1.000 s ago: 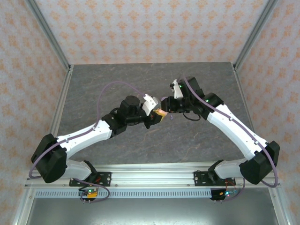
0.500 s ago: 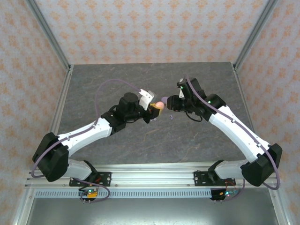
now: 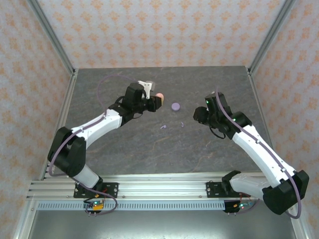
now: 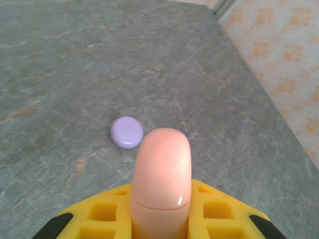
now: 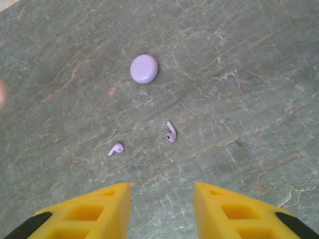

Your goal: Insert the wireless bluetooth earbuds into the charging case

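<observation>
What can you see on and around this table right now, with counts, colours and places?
lilac round plastic case: one, lilac, lying on the table between the arms.
lilac stemmed plastic earbuds: two, lilac, loose on the table, apart from each other and from the lilac case.
salmon-pink rounded plastic case: one, pink, clamped between the left gripper's fingers.
grey marbled table: one, grey, beneath everything.
left gripper: one, yellow fingers, shut on the pink case.
right gripper: one, yellow fingers, open and empty, facing the earbuds.

Two lilac earbuds (image 5: 171, 132) (image 5: 116, 149), one lilac case (image 5: 144, 68), one pink case (image 4: 161, 169).
</observation>
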### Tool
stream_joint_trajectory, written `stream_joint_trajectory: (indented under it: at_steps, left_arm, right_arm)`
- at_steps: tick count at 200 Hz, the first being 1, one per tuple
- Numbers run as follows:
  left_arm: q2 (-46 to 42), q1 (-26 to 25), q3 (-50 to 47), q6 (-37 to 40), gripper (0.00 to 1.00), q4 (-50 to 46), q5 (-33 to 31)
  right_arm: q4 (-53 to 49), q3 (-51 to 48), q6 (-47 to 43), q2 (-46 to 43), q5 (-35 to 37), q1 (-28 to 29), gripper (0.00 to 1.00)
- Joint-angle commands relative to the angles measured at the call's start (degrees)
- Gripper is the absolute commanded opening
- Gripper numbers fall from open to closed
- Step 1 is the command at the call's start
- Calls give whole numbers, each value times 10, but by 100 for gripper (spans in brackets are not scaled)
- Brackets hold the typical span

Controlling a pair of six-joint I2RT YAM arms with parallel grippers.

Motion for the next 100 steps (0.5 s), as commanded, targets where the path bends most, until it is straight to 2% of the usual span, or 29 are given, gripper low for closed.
stream_joint_trajectory:
  at_steps: [1,62,100]
  left_arm:
    - [37,11,40,-35,9,-45,16]
    - [174,29,181,-22,9,-119,18]
    - [273,39,263,-13,8,-147,35]
  right_arm:
    - [22,-27,13,-19,9,-1,39]
    - [51,-100,12,-55,-24,-1,40]
    - [49,-108,11,-57,-33,-2,41]
